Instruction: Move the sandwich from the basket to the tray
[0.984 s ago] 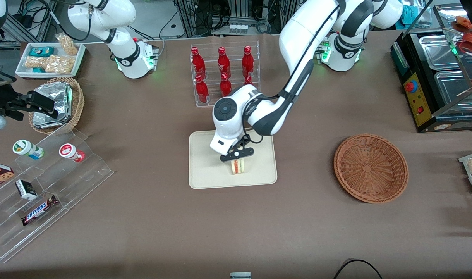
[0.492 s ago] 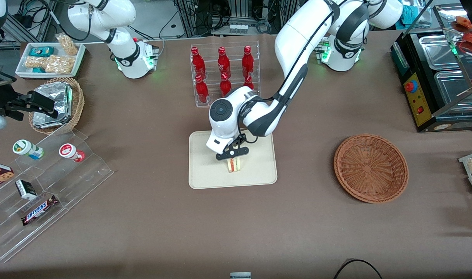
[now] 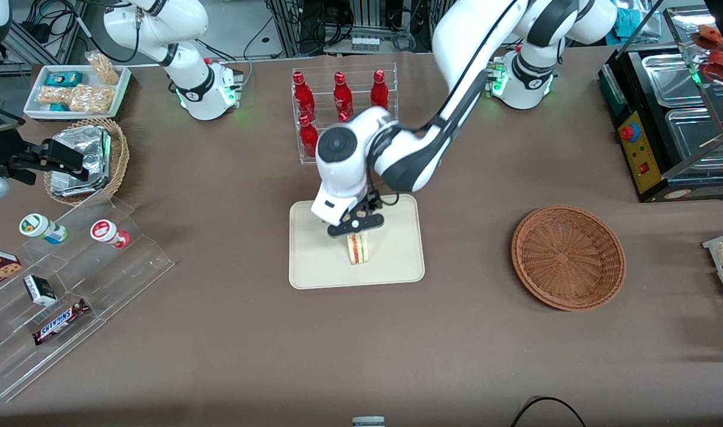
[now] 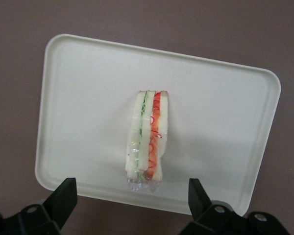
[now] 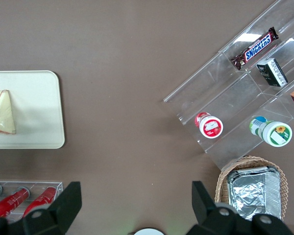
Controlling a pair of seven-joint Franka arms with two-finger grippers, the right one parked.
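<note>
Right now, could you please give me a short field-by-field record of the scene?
sandwich: standing on its edge on the tray, free of the fingers
tray: cream, holds only the sandwich
basket: nothing in it, toward the working arm's end
gripper: open, above the sandwich
red bottles: in a clear rack, farther from the camera than the tray

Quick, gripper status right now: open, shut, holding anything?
Gripper: open, holding nothing, hovering above the sandwich, which lies free on the tray; the basket is empty.
</note>
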